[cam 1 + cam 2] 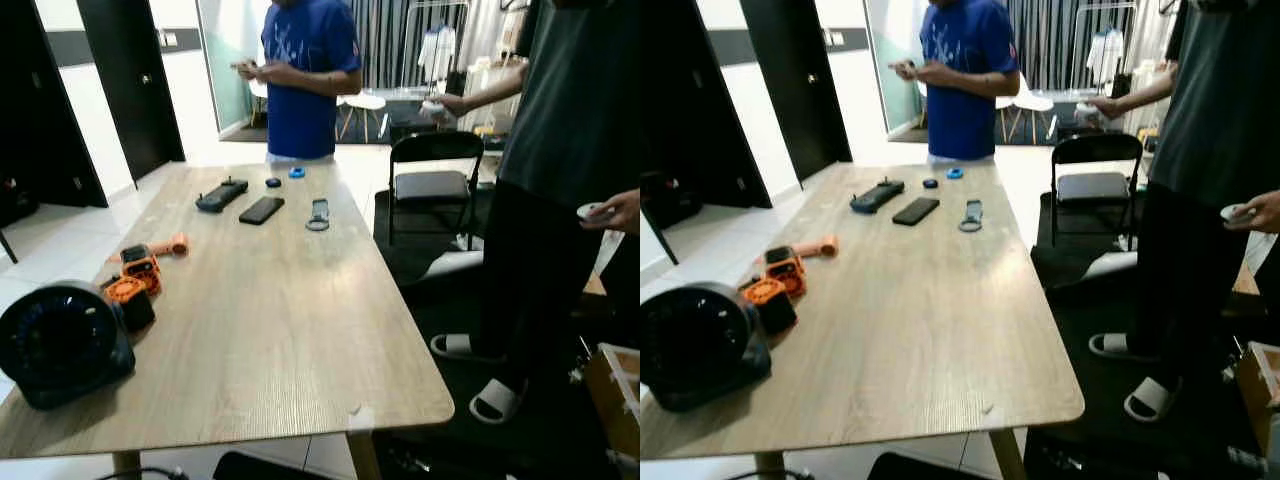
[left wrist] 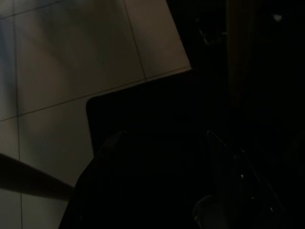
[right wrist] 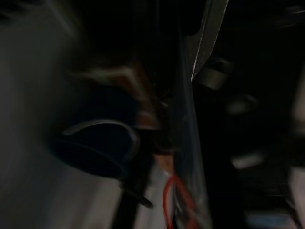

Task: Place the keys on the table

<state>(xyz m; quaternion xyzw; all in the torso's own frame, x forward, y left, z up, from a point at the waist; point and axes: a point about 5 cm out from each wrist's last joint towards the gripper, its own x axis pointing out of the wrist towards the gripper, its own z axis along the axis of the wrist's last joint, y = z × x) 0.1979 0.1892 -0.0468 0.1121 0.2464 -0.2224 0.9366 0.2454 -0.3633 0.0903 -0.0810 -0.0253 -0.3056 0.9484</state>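
Note:
A long wooden table [image 1: 260, 330] stretches away in front of me. Toward its far end lies a grey strap with a ring [image 1: 318, 214], like a key holder, next to a black phone [image 1: 261, 209]. The left wrist view is very dark, with a black shape [image 2: 157, 167] over pale floor tiles [image 2: 71, 71]. Blur covers the right wrist view, where a dark blue rounded shape [image 3: 95, 143] and a thin red loop [image 3: 174, 200] can be made out among dark clutter.
Also on the table: a black controller [image 1: 221, 194], a blue disc [image 1: 296, 172], orange tools [image 1: 140, 270] and a black fan [image 1: 60, 342] at the near left corner. One person [image 1: 300, 80] stands at the far end, another [image 1: 570, 150] at the right. A black chair [image 1: 433, 185] stands beyond.

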